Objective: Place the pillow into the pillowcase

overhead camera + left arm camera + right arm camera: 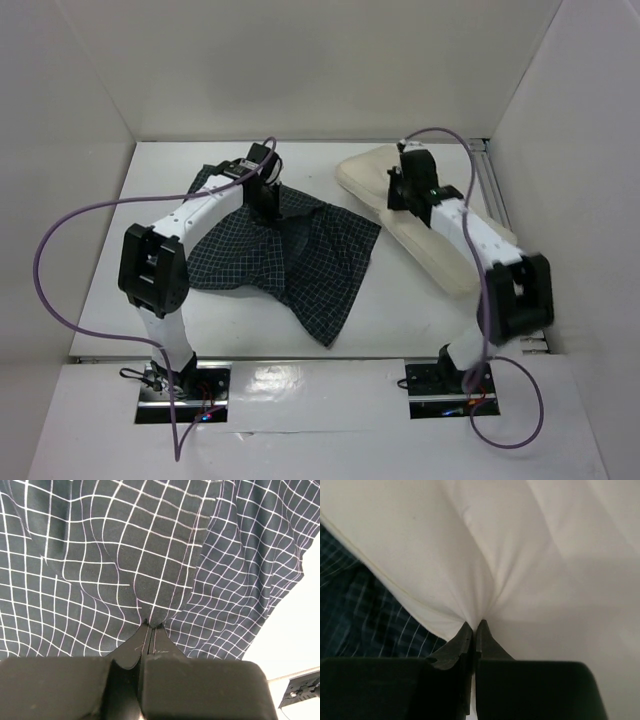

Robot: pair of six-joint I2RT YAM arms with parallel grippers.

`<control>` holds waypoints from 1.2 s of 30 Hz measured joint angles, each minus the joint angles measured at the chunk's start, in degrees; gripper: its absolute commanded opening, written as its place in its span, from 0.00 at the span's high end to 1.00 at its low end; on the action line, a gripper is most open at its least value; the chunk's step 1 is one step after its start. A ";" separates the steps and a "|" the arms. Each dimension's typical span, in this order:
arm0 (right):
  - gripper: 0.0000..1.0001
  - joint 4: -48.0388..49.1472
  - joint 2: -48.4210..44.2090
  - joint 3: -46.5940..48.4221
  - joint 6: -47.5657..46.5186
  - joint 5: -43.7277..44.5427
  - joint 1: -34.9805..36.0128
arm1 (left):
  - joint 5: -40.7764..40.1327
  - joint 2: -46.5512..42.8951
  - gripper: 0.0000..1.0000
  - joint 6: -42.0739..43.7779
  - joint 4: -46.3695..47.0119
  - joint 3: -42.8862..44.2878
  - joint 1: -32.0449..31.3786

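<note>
Figure: Both arms pinching cloth, pillow outside its case
The pillow (362, 178) lies right of centre in the top view, its long axis running diagonally from upper centre to lower right, just beside the pillowcase (300, 255) and not in it. The pillowcase lies crumpled left of centre on the table (250, 322), one corner pointing to lower centre; its mouth cannot be made out. Left gripper (150, 625) is clenched on a fold of checked cloth, right gripper (474, 626) on a pucker of the pillow's cream fabric
</note>
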 measured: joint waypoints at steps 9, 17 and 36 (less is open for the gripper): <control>1.00 1.38 -39.47 -27.43 1.77 -11.08 7.02 | 1.31 1.53 1.00 0.00 -0.20 1.84 1.18; 0.99 -3.10 -46.05 -34.45 4.70 -10.10 18.45 | 3.15 1.68 1.00 -0.13 -0.20 2.10 3.52; 0.06 0.79 -1.99 -3.72 12.33 -4.94 20.59 | 7.89 1.68 1.00 -0.24 1.53 -0.94 4.83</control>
